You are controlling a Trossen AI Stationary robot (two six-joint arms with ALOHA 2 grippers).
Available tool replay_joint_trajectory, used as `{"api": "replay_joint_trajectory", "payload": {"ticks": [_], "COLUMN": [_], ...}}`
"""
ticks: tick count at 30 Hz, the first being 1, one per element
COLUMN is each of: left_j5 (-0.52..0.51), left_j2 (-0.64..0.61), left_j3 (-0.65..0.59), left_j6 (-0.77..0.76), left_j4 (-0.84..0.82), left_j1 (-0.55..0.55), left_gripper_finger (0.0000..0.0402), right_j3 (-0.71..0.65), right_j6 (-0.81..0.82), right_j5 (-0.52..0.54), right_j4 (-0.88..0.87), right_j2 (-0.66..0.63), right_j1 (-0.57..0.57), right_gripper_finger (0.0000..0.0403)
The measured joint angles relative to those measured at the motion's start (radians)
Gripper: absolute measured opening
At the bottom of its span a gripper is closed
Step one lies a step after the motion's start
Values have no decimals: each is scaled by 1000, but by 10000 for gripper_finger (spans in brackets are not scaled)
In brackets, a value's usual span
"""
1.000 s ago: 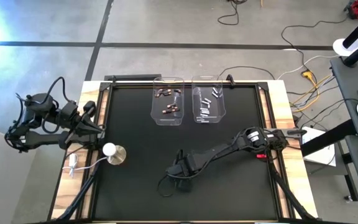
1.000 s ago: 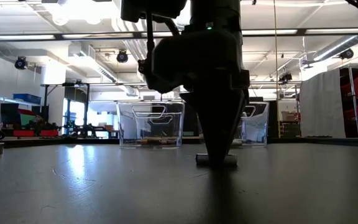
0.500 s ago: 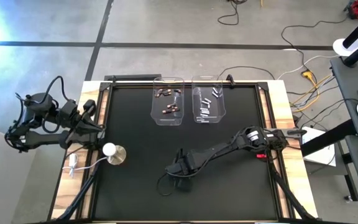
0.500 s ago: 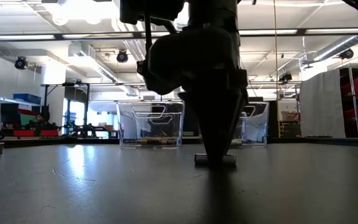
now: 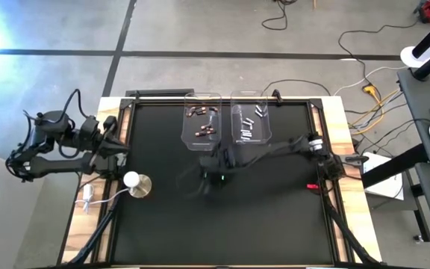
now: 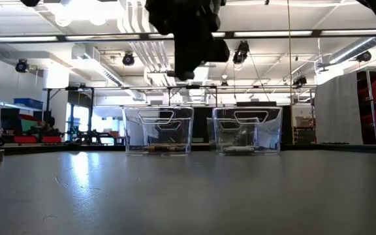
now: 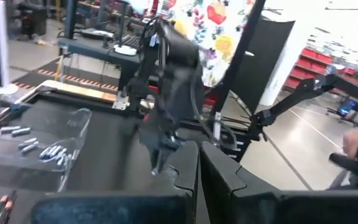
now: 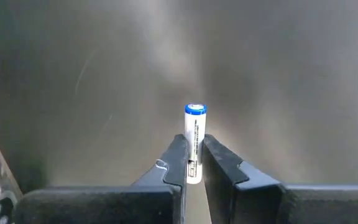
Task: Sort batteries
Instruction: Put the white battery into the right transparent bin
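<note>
right gripper (image 8: pixel 193 163) up over mid-table, pinching a white battery (image 8: pixel 194 140) with a blue cap. dark batteries (image 5: pixel 202 121) already in the left bin (image 5: pixel 201 143), silvery ones (image 5: pixel 248 125) in the right bin (image 5: pixel 251 143). probably the last one left to drop. left gripper (image 7: pixel 197 165) parked at the table's left edge, fingers pressed together.

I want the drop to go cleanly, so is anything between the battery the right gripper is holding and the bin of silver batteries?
Nothing visible. The right gripper holds the white battery above bare mat, just short of the silver batteries' bin.
</note>
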Motion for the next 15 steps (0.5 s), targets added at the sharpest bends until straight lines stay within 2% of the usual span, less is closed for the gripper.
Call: {"api": "replay_joint_trajectory", "payload": {"ticks": [7,15], "left_j5": [-16,-69], "left_j2": [44,142], "left_j3": [-2,-2], "left_j6": [-27,-68], "left_j4": [3,98], "left_j1": [0,0], "left_gripper_finger": [0,0], "right_j3": [3,-33], "right_j6": [-150,-350], "right_j5": [92,104], "right_j4": [-52,-141], "right_j2": [-173,-202], "right_j1": [-188,-473], "right_gripper_finger": [25,25]}}
